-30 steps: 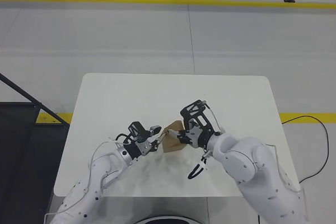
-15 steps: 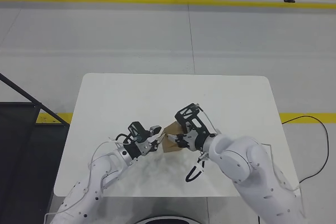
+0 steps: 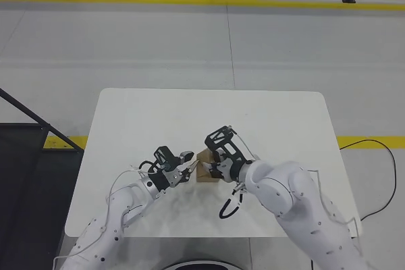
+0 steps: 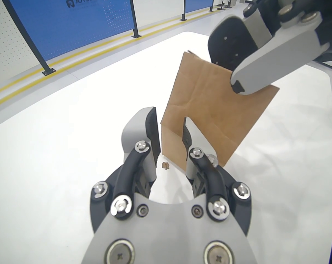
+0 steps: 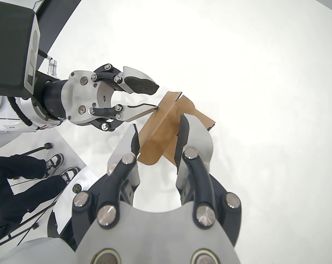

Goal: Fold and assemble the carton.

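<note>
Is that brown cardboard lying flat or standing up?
Neither, partly folded: the carton is held up above the table, panels bent along a crease.

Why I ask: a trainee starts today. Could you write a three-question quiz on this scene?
1. True or false: the carton lies flat on the table.
2. Which pincer holds the carton's upper edge? A left; B right; C neither.
3. Fill in: the left pincer is ___.
Key: 1 false, it is held up above the table; 2 B, the right pincer; 3 open.
</note>
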Robot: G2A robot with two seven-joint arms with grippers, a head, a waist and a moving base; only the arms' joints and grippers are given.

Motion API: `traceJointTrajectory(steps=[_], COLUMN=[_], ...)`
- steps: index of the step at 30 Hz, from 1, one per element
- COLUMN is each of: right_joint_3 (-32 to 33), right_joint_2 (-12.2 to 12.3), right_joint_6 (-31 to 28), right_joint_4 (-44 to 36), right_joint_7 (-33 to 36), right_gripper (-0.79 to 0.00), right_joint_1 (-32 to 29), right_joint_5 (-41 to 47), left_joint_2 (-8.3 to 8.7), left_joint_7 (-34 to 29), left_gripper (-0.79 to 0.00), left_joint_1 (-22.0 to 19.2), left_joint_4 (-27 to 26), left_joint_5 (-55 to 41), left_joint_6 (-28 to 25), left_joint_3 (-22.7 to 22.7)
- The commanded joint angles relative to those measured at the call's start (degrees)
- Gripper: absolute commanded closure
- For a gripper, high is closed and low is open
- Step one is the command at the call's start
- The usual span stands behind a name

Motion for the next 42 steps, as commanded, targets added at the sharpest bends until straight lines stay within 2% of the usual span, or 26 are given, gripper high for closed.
traceJointTrajectory(steps=[1, 8, 14, 17, 25, 29, 42], right_joint_3=[-0.24, -1.03, -2.02, -2.40, -2.87, -2.98, -3.54], right_joint_2=[-0.11, -0.51, -0.88, -1.09, -1.51, -1.68, -2.36], right_joint_6=[0.21, 0.88, 1.74, 2.00, 2.11, 2.40, 4.74], right_joint_4=[0.33, 1.14, 1.58, 1.96, 2.69, 2.83, 2.97], right_joint_7=[0.42, 1.74, 2.49, 2.62, 2.83, 3.06, 3.17], right_gripper=[-0.336, -0.339, -0.311, -0.222, -0.139, 0.000, 0.000], right_joint_1=[0.42, 1.57, 2.34, 2.74, 3.38, 3.46, 3.40], right_joint_5=[-0.10, -0.24, -1.26, -1.32, -1.36, -1.46, -1.60], left_joint_2=[0.00, 0.00, 0.00, 0.00, 0.01, 0.01, 0.03], left_joint_7=[0.06, 0.29, 0.72, 0.81, 1.12, 1.15, 1.43], left_gripper=[-0.317, -0.317, -0.317, -0.320, -0.320, -0.323, -0.326], left_joint_1=[-0.02, -0.09, -0.13, -0.14, -0.09, -0.08, -0.07], left_joint_4=[0.03, 0.07, 0.10, 0.14, 0.16, 0.14, 0.21], left_joint_5=[-0.01, 0.05, 0.22, 0.25, 0.39, 0.38, 0.51], left_joint_6=[-0.11, -0.21, -0.35, -0.37, -0.45, -0.48, -0.58], left_joint_3=[0.02, 0.07, 0.15, 0.17, 0.18, 0.19, 0.14])
